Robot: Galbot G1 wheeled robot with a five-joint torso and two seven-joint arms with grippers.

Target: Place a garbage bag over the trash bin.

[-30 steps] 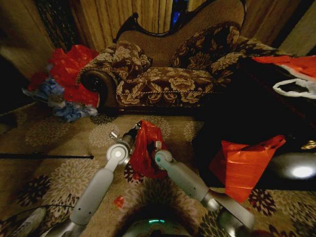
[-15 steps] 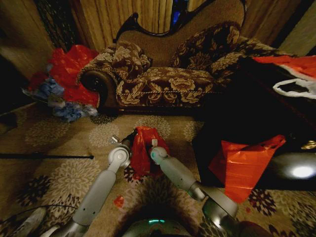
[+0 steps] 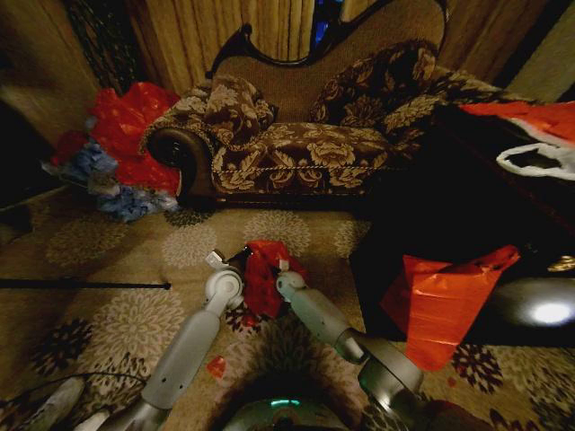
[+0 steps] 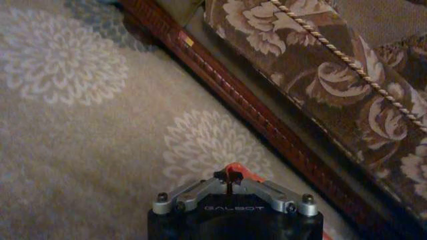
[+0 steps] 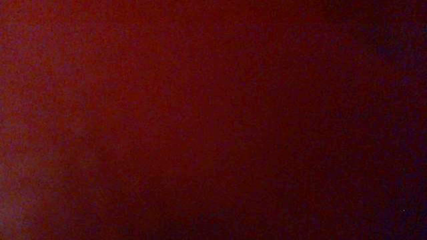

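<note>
The garbage bag (image 3: 266,274) is a small red crinkly bunch, low over the flowered carpet (image 3: 108,314) in front of the robot. Both arms meet at it. The left tool (image 4: 228,176) is closed, and a bit of red bag pokes out just past its tips, so it is pinching the bag's edge. The right tool (image 3: 282,266) is pressed into the other side of the bag. I cannot tell if it is open or closed. Its own camera sees nothing but dark red plastic (image 5: 200,120), so the bag lies right against it.

I cannot pick out the trash bin here. It may be hidden under the bag.

To do this step well, I think the two tools should pull the bag's mouth wide apart. Then the mouth should go down evenly over the bin's rim. The plastic is thin, so a hard tug could tear it or make it slip out.

The big flowered sofa (image 3: 305,135) stands close behind, and its wooden base (image 4: 253,120) runs just beside the left tool. A heap of red and blue bags (image 3: 117,153) lies by the sofa's arm. A large orange-red bag (image 3: 440,301) hangs from the dark surface (image 3: 449,206) on the right. A small red scrap (image 3: 216,365) lies on the carpet near the left arm.
</note>
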